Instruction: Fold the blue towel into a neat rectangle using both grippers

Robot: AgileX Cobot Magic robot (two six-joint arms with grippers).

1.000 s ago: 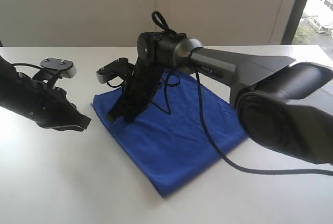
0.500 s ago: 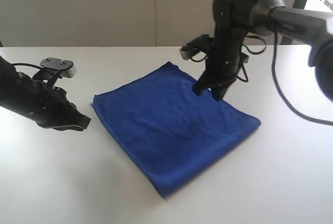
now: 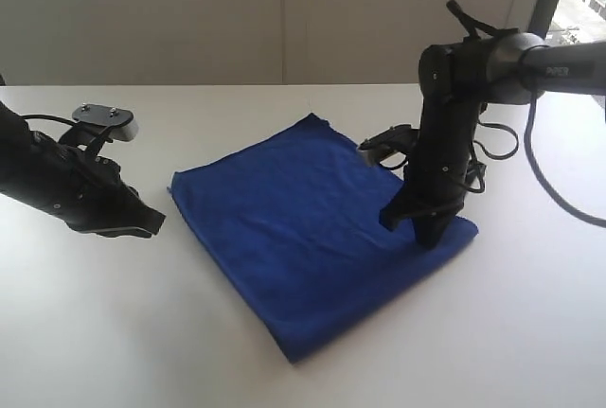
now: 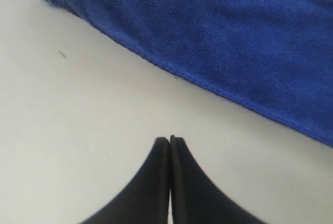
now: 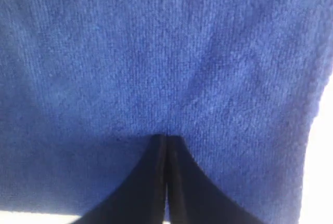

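Observation:
The blue towel point(image 3: 303, 233) lies flat on the white table as a folded rectangle, one corner toward the back. My right gripper point(image 3: 409, 226) points down onto the towel near its right corner, jaws shut with nothing held; its wrist view shows the shut tips point(image 5: 166, 137) against the towel's fuzzy surface point(image 5: 156, 52). My left gripper point(image 3: 154, 222) is held well above the bare table just left of the towel's left corner, jaws shut and empty. In the left wrist view the shut tips point(image 4: 170, 140) sit short of the towel's hemmed edge point(image 4: 218, 37).
The white table point(image 3: 142, 332) extends around the towel. A pale wall stands behind it, with a window strip point(image 3: 578, 1) at the far right. Black cables point(image 3: 549, 181) hang from the right arm over the table's right side.
The right arm has swept from the towel's left side, up over the back corner, and come down on the towel near its right corner. The left arm has stayed still.

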